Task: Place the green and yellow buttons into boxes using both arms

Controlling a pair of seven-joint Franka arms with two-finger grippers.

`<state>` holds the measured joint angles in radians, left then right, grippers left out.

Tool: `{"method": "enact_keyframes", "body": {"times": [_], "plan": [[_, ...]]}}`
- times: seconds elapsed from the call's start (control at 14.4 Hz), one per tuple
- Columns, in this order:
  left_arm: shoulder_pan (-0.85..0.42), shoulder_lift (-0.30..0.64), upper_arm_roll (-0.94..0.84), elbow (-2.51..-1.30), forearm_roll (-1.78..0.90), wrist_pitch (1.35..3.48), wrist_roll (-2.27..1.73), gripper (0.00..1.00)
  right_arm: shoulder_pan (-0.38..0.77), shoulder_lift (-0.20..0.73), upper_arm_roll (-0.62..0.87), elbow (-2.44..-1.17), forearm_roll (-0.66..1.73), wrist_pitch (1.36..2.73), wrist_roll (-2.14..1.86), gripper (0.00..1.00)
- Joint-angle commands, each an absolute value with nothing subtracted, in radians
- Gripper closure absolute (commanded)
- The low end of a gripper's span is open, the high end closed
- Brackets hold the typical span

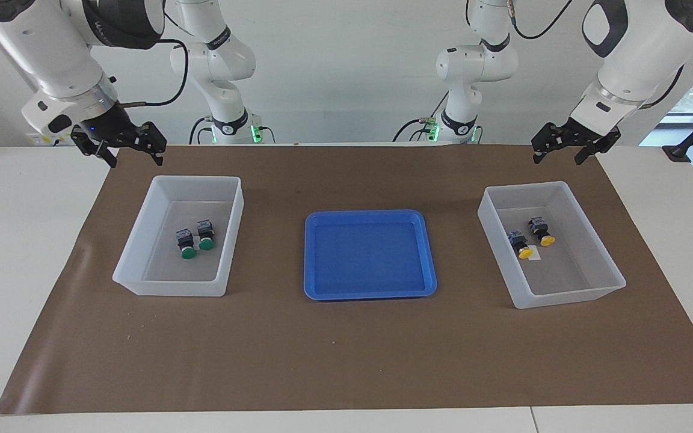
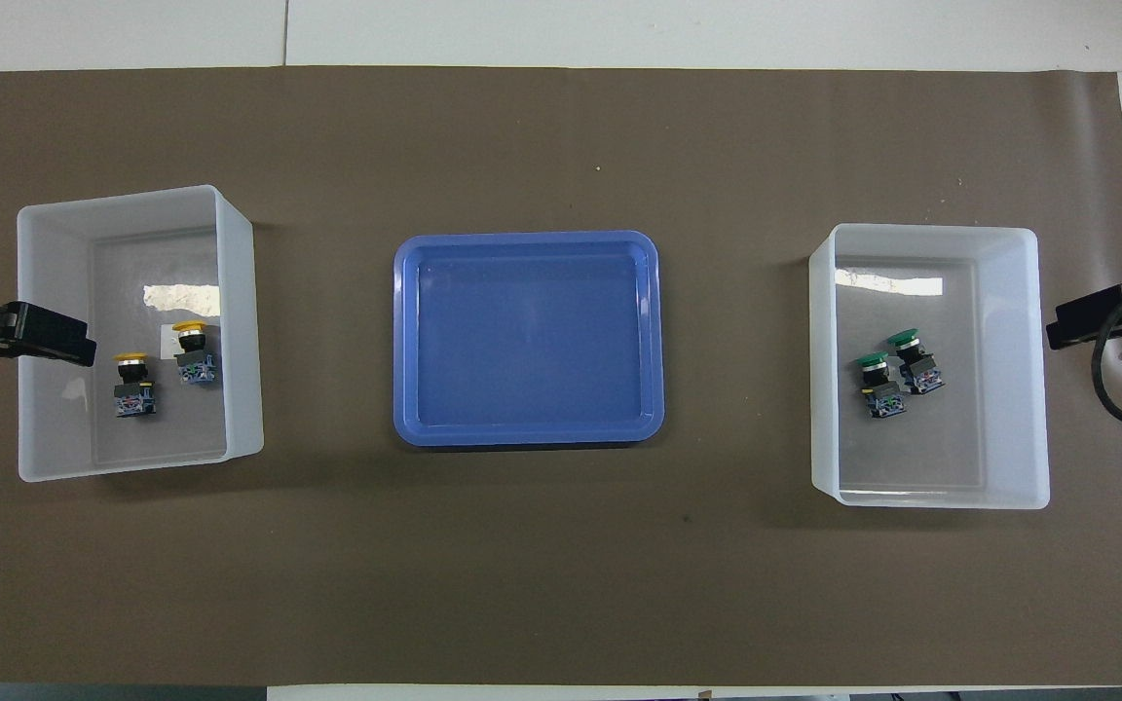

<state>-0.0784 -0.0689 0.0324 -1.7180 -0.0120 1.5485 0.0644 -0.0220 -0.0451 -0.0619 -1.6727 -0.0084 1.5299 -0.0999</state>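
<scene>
**Buttons sorted by colour, both grippers hanging open**

On the brown mat (image 1: pixel 346 361), a shallow blue tray (image 1: pixel 370 291) is sitting at the centre with nothing lying in it. Reading the overhead view as a clock face centred on that tray, one white box (image 2: pixel 240 321) is sitting at nine o'clock, toward the left arm's end of the table, and the other white box (image 2: pixel 1028 389) at three o'clock, toward the right arm's end.

Both yellow buttons are lying in the nine o'clock box: one yellow button (image 2: pixel 133 384) and, just beside it and a little farther from the robots, the second yellow button (image 2: pixel 194 352). A small white label (image 1: pixel 535 255) is showing on that box's floor, partly covered by a button; no writing on it can be read. Both green buttons are lying in the three o'clock box, the first green button (image 2: pixel 878 384) touching or nearly touching the second green button (image 2: pixel 915 360). Small printed marks are showing on the black bodies, too fine to read. No label can be made out in this box.

The left gripper (image 1: pixel 566 147) is hanging in the air with its fingers spread apart and holding nothing, over the mat's edge close to the yellow buttons' box. The right gripper (image 1: pixel 127 147) is likewise hanging with its fingers spread wide and holding nothing, over the mat's edge close to the green buttons' box. In the overhead view both grippers are being cut off by the frame edges. Lettering on the right arm's dark collar is cropped and unreadable.
</scene>
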Motion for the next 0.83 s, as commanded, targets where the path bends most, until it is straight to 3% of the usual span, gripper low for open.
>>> {"method": "enact_keyframes", "body": {"times": [0.0,0.14,0.76], "plan": [[-0.136,-0.023,0.078,-1.654,-0.002,1.554,0.048,0.0,-0.04,-0.071,-0.052,-1.7,-0.012,1.549,-0.094,0.0],[-0.12,-0.006,0.068,-1.597,-0.008,1.474,0.048,0.0,-0.04,-0.071,-0.052,-1.698,-0.012,1.552,-0.1,0.0],[-0.084,-0.031,0.046,-1.62,-0.021,1.483,0.02,0.0,-0.038,-0.069,-0.049,-1.692,-0.012,1.559,-0.097,0.0]]}}
